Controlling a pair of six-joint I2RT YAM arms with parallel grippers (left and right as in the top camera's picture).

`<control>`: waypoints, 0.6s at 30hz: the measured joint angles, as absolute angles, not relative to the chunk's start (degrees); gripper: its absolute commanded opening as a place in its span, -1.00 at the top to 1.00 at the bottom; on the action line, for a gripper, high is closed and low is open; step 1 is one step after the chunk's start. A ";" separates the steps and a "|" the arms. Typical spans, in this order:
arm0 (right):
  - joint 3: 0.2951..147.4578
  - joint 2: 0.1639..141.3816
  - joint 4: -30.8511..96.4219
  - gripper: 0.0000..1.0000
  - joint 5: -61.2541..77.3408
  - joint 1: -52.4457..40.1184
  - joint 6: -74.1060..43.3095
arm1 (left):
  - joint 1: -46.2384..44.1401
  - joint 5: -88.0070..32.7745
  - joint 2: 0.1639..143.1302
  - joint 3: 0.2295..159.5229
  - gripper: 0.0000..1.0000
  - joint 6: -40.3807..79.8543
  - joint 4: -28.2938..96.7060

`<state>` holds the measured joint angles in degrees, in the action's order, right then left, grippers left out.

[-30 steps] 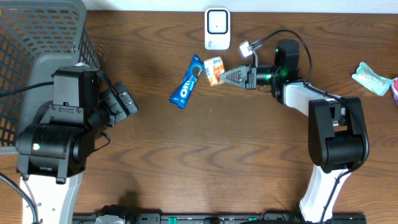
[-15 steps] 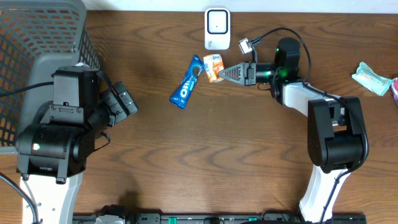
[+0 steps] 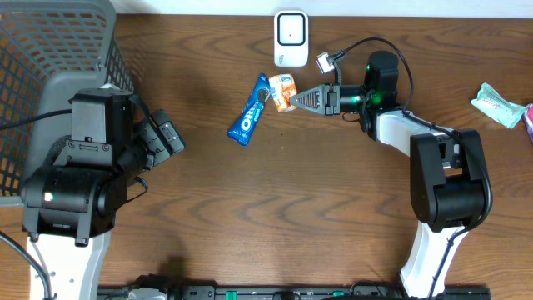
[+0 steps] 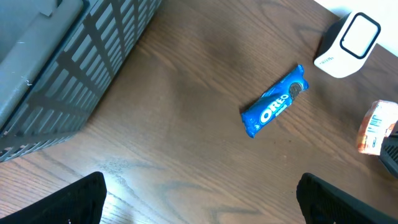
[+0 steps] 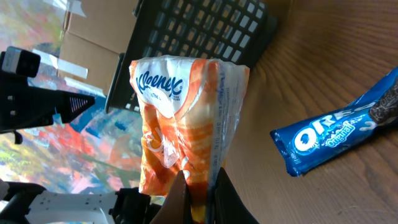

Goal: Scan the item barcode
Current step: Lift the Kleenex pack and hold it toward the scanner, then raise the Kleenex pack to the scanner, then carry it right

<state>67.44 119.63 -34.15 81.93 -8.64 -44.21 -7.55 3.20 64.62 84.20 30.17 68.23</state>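
Two states: my right jaws pinch the Kleenex pack (image 3: 283, 89), at six o'clock from the scanner (image 3: 291, 38); my left jaws stand spread.

surface: wooden table (image 3: 275, 208) | on it: Oreo pack (image 3: 249, 122), white scanner (image 3: 291, 37), plastic basket (image 3: 33, 50), teal packet (image 3: 498, 105)
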 measured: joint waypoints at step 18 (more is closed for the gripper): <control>81.19 119.61 -4.12 0.97 49.19 -10.55 -38.94 | -7.55 3.20 64.62 84.20 -0.96 30.17 68.20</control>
